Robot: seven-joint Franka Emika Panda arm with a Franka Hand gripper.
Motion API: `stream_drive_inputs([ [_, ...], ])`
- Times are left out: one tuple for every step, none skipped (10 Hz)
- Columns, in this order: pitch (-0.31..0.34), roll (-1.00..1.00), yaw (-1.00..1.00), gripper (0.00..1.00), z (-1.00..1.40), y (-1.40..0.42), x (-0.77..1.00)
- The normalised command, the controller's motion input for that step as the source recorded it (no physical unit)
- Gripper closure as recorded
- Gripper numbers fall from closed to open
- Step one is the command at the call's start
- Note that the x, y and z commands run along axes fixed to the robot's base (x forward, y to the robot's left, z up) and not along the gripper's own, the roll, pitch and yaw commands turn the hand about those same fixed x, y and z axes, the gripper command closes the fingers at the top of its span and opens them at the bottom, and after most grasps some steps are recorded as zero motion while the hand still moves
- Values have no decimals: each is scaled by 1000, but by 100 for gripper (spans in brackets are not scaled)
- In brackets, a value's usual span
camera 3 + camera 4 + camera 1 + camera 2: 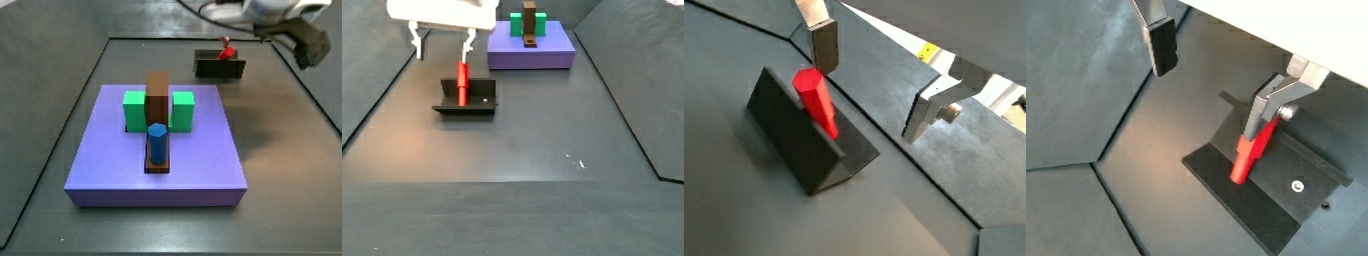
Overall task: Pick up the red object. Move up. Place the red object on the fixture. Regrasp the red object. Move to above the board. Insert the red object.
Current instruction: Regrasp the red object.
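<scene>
Currently the slim, smooth bright-red peg (462, 82) leans in the small dark matte box-like fixture (466, 104), tilted against its raised wall, lower end on the base plate (1273, 190). The two-finger gripper (444, 42) hangs just above the fixture, jaws spread wide and holding nothing; its flat silver fingers (822, 40) with dark pads stand apart, one off to the side and one just above the peg's upper end, not touching it. Beyond the fixture lies the flat lavender-purple square board (160, 150), carrying green blocks (136, 110), a tall brown block (158, 100) and a blue hexagonal peg (158, 142).

No legible txt, labels or nos. anywhere
</scene>
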Motion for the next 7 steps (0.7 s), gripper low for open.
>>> stream_drive_inputs([
  [26,329,0,0,-277,-23,-37],
  [0,283,0,0,-231,-6,-80],
  [31,209,0,0,-57,-17,-51],
  [23,229,0,0,-63,0,-91],
  [63,406,6,0,-80,0,-109],
  [137,580,183,0,0,-77,-103],
  [109,637,240,0,0,-134,-49],
])
